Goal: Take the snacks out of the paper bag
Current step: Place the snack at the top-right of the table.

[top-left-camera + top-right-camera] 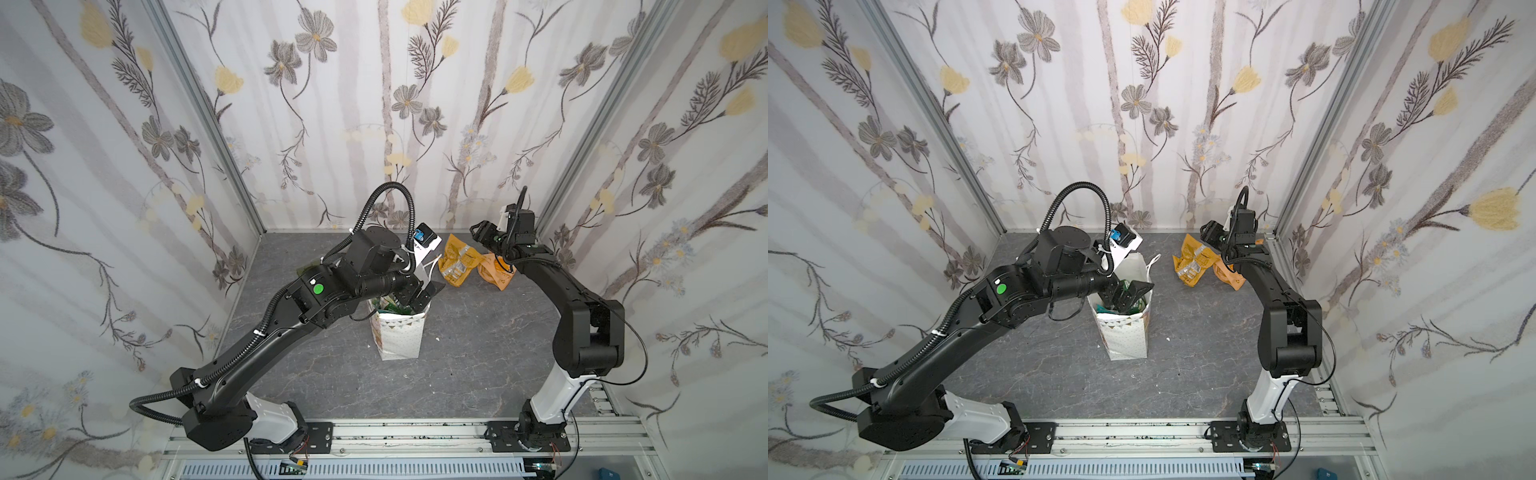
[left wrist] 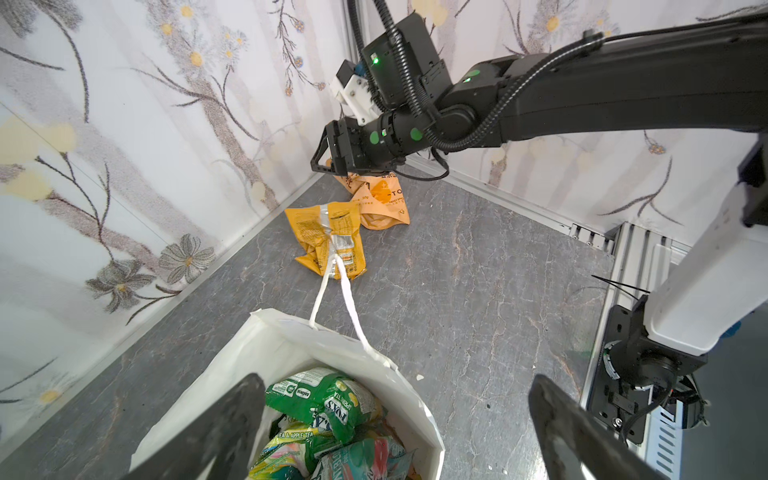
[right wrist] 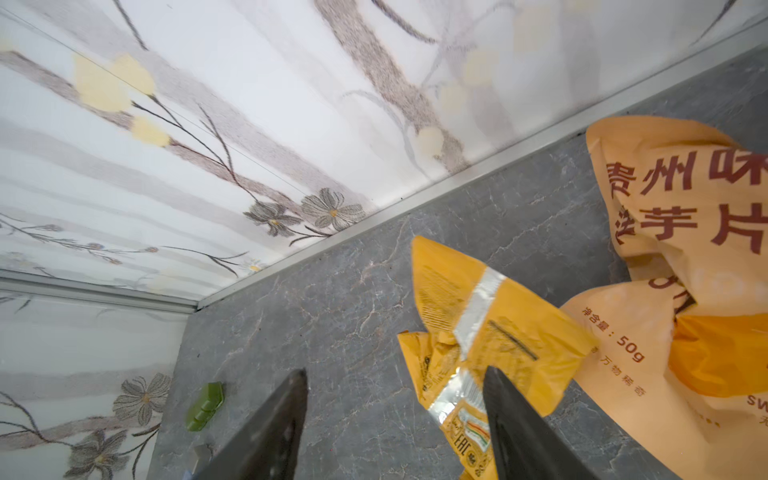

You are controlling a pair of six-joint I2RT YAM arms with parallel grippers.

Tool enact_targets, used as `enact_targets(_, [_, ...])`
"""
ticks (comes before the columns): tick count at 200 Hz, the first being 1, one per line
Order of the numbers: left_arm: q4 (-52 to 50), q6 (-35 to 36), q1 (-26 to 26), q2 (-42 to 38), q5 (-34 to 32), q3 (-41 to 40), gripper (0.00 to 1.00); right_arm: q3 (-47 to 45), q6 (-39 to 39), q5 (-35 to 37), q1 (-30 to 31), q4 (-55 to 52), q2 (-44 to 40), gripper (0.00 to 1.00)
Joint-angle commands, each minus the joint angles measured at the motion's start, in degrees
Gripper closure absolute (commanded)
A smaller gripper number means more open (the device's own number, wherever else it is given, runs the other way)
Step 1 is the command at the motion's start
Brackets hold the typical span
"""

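At far L, the L arm (image 1: 266,345) reaches in from the front rail toward desk (image 1: 457,365) ctr. A small green block (image 3: 205,405) lies on the desk toward the back-L corner, seen from R wrist and partly in top left view. Left jaws stand wide apart at the mouth of the paper bag (image 1: 399,336), gripping nothing. In L wrist view one finger (image 2: 224,428) is over the opening and the other is outside the rim, above bare desk. The bag (image 1: 1127,336) is upright, mid-desk, mouth open, w/ one cord handle (image 2: 345,291) rising from the rim.

Inside, per L wrist view:
- green packet (image 2: 328,399) w/ "FOX'S" lettering, on top
- green-and-yellow packet (image 2: 291,449) below it
- teal packet (image 2: 365,457) alongside

All three are crumpled and touching.

Further R, near the back wall, an orange-yellow packet (image 1: 457,266) w/ silver seam lies on the desk, well apart from the bag. A paler orange packet (image 1: 492,274) touches it on the R. The R arm (image 1: 582,316) arches over this pair. Right jaws are partly spread and empty, just above the packets, w/ bare desk showing between the fingers (image 3: 270,428).
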Motion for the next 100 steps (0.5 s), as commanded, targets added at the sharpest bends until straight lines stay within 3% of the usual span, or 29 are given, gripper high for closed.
enact_targets(1, [1.31, -0.7, 0.05, -0.01, -3.26, 0.28, 0.0, 0.09, -1.22, 0.32, -0.01, 0.59, -4.83, 0.3])
enact_targets(60, [3.48, -2.3, 1.06, 0.35, -9.64, -0.28, 0.0, -7.94, -1.3, -2.35, 0.47, 6.04, -23.11, 0.25])
enact_targets(100, [4.21, -6.95, 4.6, 0.38, -13.98, -1.28, 0.0, -11.21, -3.66, -6.28, 1.82, 7.24, -33.56, 0.21])
